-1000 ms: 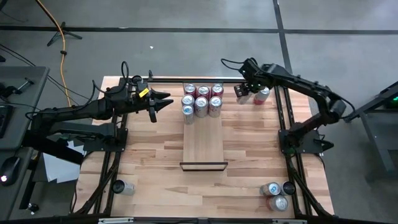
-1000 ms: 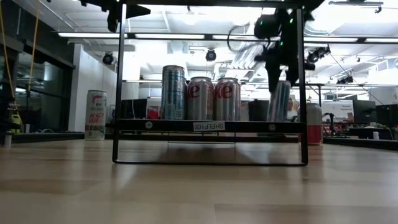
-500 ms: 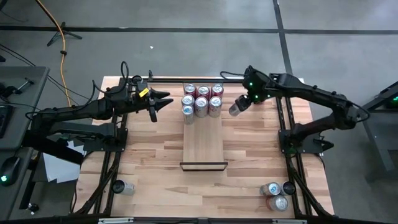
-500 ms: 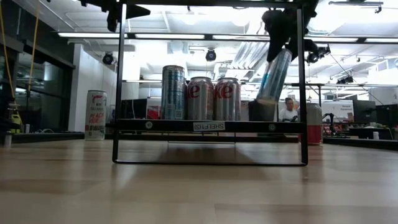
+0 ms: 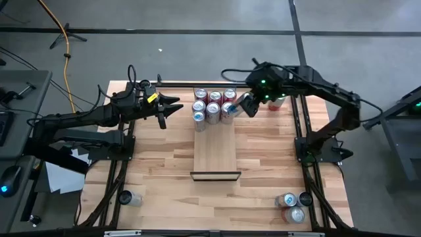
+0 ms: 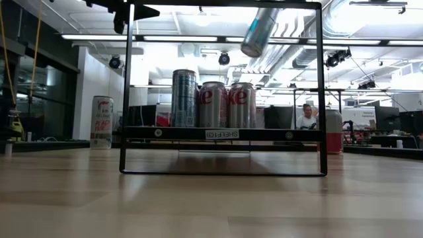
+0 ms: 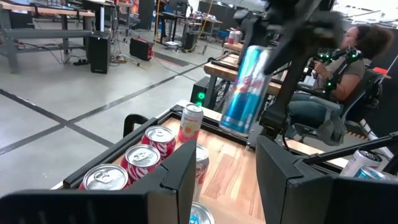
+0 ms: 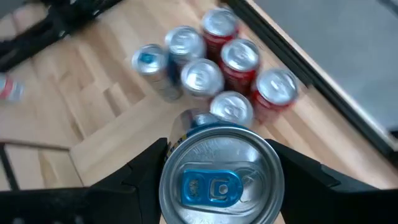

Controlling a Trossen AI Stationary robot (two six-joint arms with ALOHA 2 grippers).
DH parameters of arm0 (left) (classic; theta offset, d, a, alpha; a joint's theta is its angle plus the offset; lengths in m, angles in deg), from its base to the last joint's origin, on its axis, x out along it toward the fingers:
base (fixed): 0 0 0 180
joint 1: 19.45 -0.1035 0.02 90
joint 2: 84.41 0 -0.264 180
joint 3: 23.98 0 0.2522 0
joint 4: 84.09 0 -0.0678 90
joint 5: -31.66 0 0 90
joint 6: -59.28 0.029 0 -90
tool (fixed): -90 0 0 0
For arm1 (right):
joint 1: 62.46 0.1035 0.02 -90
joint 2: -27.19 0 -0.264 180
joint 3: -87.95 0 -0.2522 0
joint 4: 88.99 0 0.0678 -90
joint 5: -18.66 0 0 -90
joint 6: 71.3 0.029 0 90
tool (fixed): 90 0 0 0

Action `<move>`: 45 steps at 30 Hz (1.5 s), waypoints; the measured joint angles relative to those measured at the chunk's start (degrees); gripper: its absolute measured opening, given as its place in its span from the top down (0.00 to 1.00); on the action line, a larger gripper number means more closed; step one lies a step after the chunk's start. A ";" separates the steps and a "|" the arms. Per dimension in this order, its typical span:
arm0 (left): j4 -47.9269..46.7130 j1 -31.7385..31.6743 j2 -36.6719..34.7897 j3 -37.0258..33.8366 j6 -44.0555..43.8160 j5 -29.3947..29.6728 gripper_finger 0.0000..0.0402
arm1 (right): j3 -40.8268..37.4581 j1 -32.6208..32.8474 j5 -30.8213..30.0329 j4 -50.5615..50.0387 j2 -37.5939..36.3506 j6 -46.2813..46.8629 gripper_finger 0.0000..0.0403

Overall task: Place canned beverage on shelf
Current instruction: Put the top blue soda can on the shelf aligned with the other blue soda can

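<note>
Shelf (image 5: 215, 155) lying along the middle of the desk (image 5: 164, 164), dark strip at the near short end, seven cans (image 5: 214, 105) clustered at its far end. Blue-and-silver slim can (image 5: 235, 108) held tilted in the air by the right end effector (image 5: 245, 105), just beside and above the right edge of that cluster; fingers clamped on either side of its body, lid facing the wrist camera (image 8: 219, 180). Seen in the low view high above the shelved cans, slanted, near the top bar of the frame (image 6: 259, 31). Left end effector (image 5: 172, 107) hovering left of the shelf's far end, well apart from the cans, fingers narrowly parted and holding nothing. Red can (image 5: 277, 100) standing at the far right of the desk. More cans (image 5: 292, 205) at the near right corner, one (image 5: 130, 198) at the near left. Seated person (image 7: 348, 68) visible beyond the desk.
</note>
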 joint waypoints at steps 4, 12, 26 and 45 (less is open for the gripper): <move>0.00 0.01 0.00 0.00 0.00 0.00 0.73 | 10.27 3.98 -0.13 -5.10 8.02 -5.65 0.46; 0.00 -0.01 0.00 0.00 -0.39 0.00 0.73 | 20.82 8.69 -1.05 -7.94 18.05 -14.39 0.46; 0.00 0.00 0.00 0.00 -0.25 0.01 0.73 | 22.14 9.94 1.68 -7.24 20.45 -12.04 0.46; 0.00 0.01 0.00 0.00 2.49 0.02 0.73 | 22.08 9.94 1.80 -6.95 20.45 -10.67 0.46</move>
